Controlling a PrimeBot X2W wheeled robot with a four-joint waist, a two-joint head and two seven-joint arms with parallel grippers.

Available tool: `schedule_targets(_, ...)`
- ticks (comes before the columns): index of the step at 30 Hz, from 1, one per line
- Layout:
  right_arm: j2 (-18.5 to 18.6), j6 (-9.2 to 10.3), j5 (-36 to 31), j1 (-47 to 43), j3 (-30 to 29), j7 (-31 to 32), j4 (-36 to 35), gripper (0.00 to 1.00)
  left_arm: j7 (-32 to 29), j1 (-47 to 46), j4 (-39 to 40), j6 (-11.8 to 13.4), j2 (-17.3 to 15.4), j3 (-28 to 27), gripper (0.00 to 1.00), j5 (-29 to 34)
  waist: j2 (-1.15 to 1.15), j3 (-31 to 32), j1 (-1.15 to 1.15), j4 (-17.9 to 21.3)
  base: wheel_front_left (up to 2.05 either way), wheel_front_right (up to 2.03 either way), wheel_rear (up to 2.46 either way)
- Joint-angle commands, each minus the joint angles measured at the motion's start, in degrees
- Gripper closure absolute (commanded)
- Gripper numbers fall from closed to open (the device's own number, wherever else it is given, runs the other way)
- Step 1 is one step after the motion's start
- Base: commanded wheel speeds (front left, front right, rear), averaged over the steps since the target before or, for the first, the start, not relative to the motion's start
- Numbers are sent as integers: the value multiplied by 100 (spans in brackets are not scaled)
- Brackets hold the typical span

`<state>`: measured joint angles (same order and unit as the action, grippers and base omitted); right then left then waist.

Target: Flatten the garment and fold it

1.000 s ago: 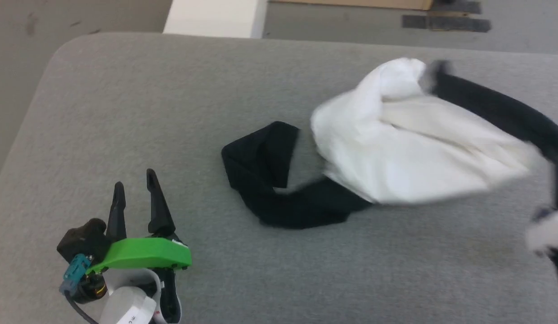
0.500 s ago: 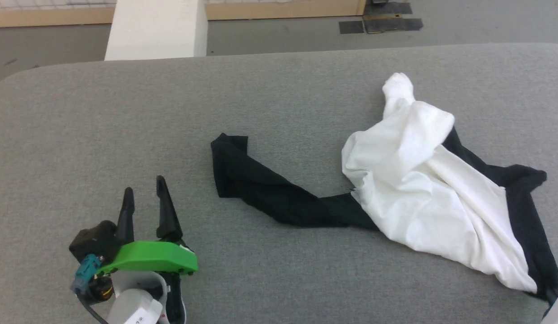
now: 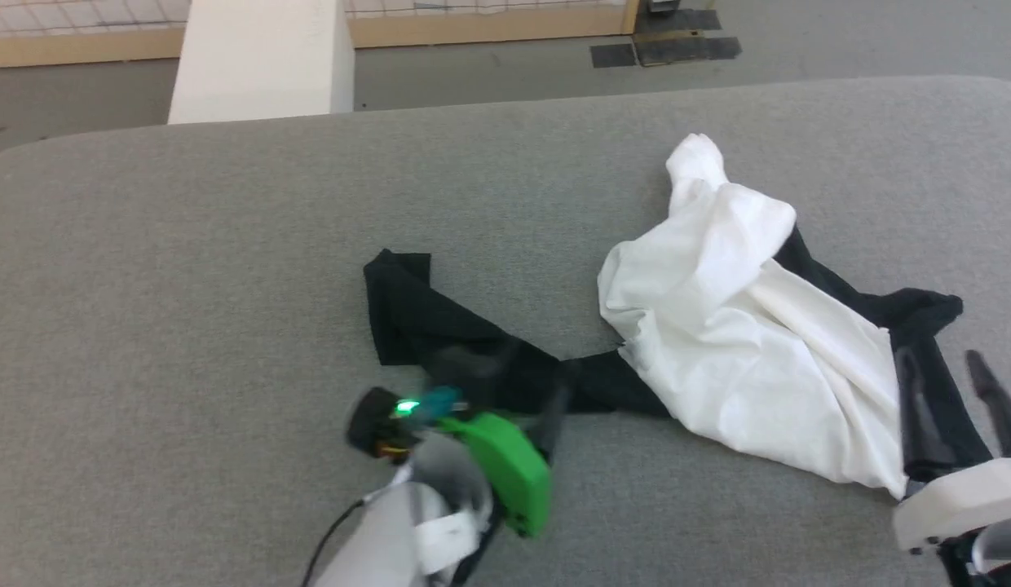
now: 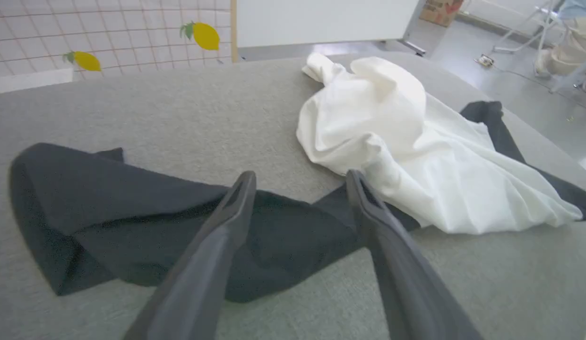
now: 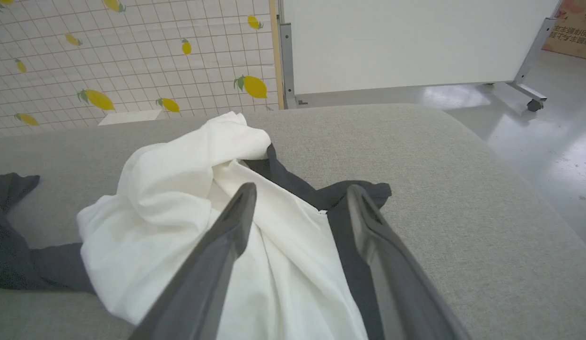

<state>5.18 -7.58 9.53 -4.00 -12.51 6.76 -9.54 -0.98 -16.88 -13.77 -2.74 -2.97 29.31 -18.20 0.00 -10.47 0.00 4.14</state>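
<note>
The garment [image 3: 717,326] lies crumpled on the grey table [image 3: 187,261]. Its white body is bunched at the right, and one black sleeve [image 3: 424,326] trails left. My left gripper [image 3: 522,371], blurred by motion, is open at that sleeve's near edge. In the left wrist view its fingers [image 4: 301,175] straddle the black sleeve [image 4: 132,222] from just above. My right gripper [image 3: 939,359] stands open at the garment's right end, over the other black sleeve [image 3: 929,318]. The right wrist view shows those fingers [image 5: 302,189] above the white body [image 5: 170,208] and black trim [image 5: 349,198].
The table's rounded far edge runs across the top, with a white panel [image 3: 261,57] and floor with dark tape marks [image 3: 664,49] behind it. The table's right edge [image 5: 534,189] drops to the floor. Bare grey surface lies to the left of the sleeve.
The garment, bunched and moving 1 s ago, has come to rest spread wider. My left gripper swung right and forward to the black sleeve. My right gripper's fingers came into view at the lower right.
</note>
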Motion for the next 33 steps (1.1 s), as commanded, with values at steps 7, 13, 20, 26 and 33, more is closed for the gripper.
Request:
schedule_targets(7, 6, 9, 143, 53, 443, -147, 138, 0, -1586, -744, -715, -170, -61, 704, 0, 425, 0, -196, 0, 275, 0, 0, 0)
schedule_targets(13, -14, 9, 225, 190, 610, -185, 249, 0, -2849, -1116, -1207, -34, -200, 806, 6, 556, 0, -344, 0, 387, 0, 0, 0)
schedule_targets(20, -27, 9, 278, 273, 578, -215, 327, 0, -3518, -935, -839, 69, -307, 545, 100, 145, 0, -362, 0, 244, 0, 0, 0)
schedule_targets(26, -33, 9, 260, 270, 425, -208, 250, 0, -3030, -223, 579, 800, -725, -500, 100, -320, 0, -270, 0, -64, 0, 0, 0)
schedule_targets(33, -82, 9, 158, 224, 163, -81, 217, 0, -3132, 1241, 2383, 1911, -1443, -1909, 100, -601, 0, -180, 0, -431, 0, 0, 0)
